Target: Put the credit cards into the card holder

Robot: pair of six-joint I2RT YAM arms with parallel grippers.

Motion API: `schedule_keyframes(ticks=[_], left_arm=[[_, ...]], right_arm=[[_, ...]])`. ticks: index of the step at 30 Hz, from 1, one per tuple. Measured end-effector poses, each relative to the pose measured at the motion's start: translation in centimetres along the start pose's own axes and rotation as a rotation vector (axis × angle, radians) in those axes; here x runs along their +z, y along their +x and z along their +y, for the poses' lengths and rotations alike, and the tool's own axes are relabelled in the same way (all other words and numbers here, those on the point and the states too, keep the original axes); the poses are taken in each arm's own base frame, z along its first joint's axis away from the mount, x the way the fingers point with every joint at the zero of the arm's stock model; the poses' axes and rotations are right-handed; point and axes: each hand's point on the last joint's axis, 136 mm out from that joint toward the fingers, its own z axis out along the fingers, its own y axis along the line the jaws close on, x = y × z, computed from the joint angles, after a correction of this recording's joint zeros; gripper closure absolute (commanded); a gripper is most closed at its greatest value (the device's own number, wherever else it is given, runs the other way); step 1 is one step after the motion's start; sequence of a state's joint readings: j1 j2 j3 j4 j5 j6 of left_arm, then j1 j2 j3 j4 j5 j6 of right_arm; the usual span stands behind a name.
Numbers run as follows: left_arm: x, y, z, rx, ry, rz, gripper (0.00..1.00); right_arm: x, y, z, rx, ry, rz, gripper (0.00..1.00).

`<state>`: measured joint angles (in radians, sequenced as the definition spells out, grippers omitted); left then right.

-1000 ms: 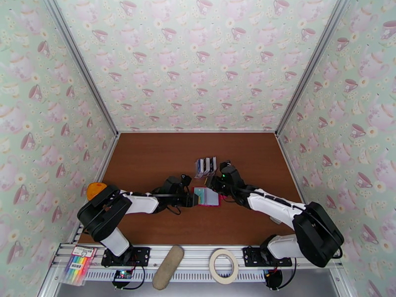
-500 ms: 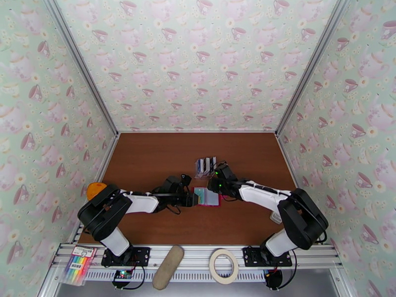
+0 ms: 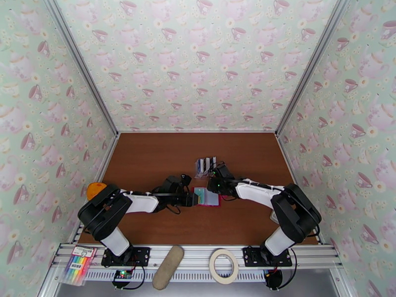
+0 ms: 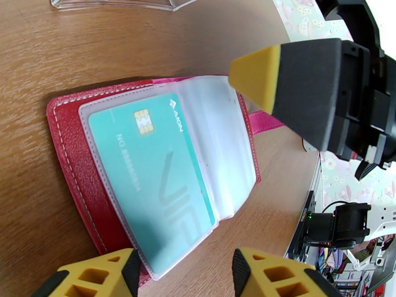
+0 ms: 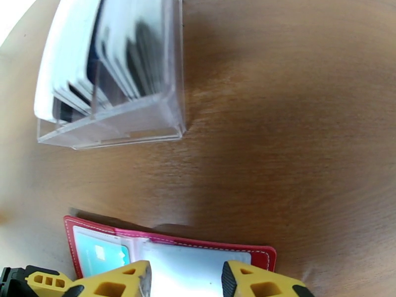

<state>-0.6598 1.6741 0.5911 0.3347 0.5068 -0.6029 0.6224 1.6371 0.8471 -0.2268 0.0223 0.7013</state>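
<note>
Seemingly ungripped, the open card holder [image 4: 74, 159] lies between the left fingers [image 4: 99, 273].

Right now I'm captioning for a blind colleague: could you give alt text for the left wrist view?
A red card holder lies open on the wooden table, a teal card in one clear sleeve, the next sleeve seemingly empty. The left tool stands open at its near edge.
</note>
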Motion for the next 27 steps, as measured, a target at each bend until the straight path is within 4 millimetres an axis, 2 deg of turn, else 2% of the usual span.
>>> schedule_keyframes(ticks=[11, 27], left_arm=[[0.0, 0.0, 0.0, -0.002, 0.007, 0.002, 0.44], [0.0, 0.0, -0.2, -0.004, 0.011, 0.01, 0.41]], right_arm=[[0.7, 0.3, 0.1, -0.007, 0.006, 0.013, 0.56], [0.6, 1.8, 2.3, -0.039, -0.037, 0.03, 0.56]])
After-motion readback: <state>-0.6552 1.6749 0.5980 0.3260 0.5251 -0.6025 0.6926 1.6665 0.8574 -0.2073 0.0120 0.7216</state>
